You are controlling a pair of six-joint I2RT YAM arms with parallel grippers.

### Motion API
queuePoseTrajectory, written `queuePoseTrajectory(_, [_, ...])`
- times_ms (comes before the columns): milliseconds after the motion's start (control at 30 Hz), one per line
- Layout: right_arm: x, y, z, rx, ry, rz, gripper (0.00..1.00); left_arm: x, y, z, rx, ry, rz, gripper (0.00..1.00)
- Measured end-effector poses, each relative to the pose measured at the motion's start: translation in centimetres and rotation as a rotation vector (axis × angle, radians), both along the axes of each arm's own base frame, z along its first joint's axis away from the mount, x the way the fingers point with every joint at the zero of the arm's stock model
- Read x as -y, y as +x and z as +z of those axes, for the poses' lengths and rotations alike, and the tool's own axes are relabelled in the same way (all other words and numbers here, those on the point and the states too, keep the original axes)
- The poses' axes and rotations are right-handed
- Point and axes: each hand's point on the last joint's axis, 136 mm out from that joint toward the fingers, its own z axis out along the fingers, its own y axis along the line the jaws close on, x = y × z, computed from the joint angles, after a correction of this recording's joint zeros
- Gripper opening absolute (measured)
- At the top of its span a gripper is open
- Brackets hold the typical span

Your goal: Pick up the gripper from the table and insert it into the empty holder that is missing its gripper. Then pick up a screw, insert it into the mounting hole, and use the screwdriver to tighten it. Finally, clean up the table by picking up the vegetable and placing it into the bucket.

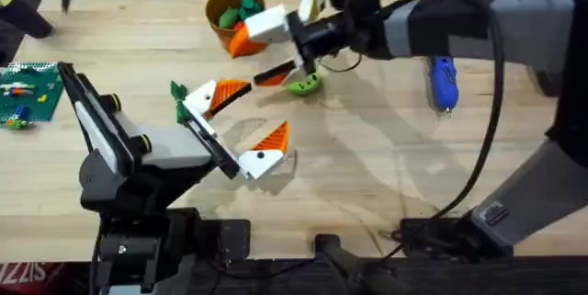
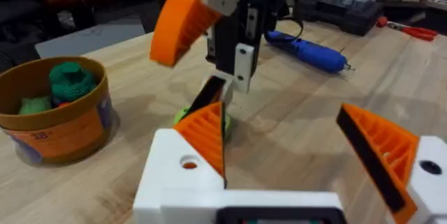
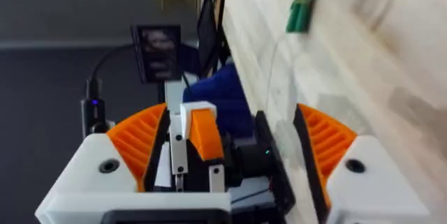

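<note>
The orange wedge gripper (image 1: pixel 269 76) (image 2: pixel 208 93) sits tilted, dark face up, its upper end meeting the white holder (image 2: pixel 243 63) of the black-and-white arm; I cannot tell whether it is seated. My right gripper (image 3: pixel 230 109) is open, with the left arm's end seen between its fingers. A little nearer, my left gripper (image 1: pixel 265 107) (image 2: pixel 279 112) is open and holds nothing. The dark-green vegetable (image 1: pixel 177 91) (image 3: pixel 302 4) lies on the table beside the left gripper's finger. The orange bucket (image 1: pixel 220 5) (image 2: pixel 63 123) stands behind, with green toys inside. A blue screwdriver (image 1: pixel 444 79) (image 2: pixel 307 49) lies to the right. The screw is out of view.
A lime-green ring (image 1: pixel 305 84) (image 2: pixel 180 117) lies under the wedge. A green parts board (image 1: pixel 23 93) sits at the table's left edge. A dark tool case (image 2: pixel 349 1) and red pliers (image 2: pixel 412 28) lie at the far right. The right arm spans the table's right side.
</note>
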Motion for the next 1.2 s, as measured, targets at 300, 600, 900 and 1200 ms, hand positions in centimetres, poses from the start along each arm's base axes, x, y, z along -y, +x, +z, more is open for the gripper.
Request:
queuePoseTrajectory(300, [8.2,4.7,-5.8,0.064,-0.245,-0.197,0.993,0.0,0.0,0.0,0.002,0.002,0.0,0.986])
queuePoseTrajectory(600, [11.5,3.2,-1.4,0.348,-0.574,-0.156,0.994,0.0,0.0,0.0,0.002,0.002,-0.001,0.986])
queuePoseTrajectory(900, [14.4,-2.4,0.6,0.528,-0.925,-0.044,0.994,0.0,0.0,0.0,0.002,0.002,-0.001,0.986])
queuePoseTrajectory(1200, [13.5,-5.2,-2.7,0.542,-1.086,-0.005,0.994,0.0,0.0,0.0,0.002,0.002,-0.002,0.985])
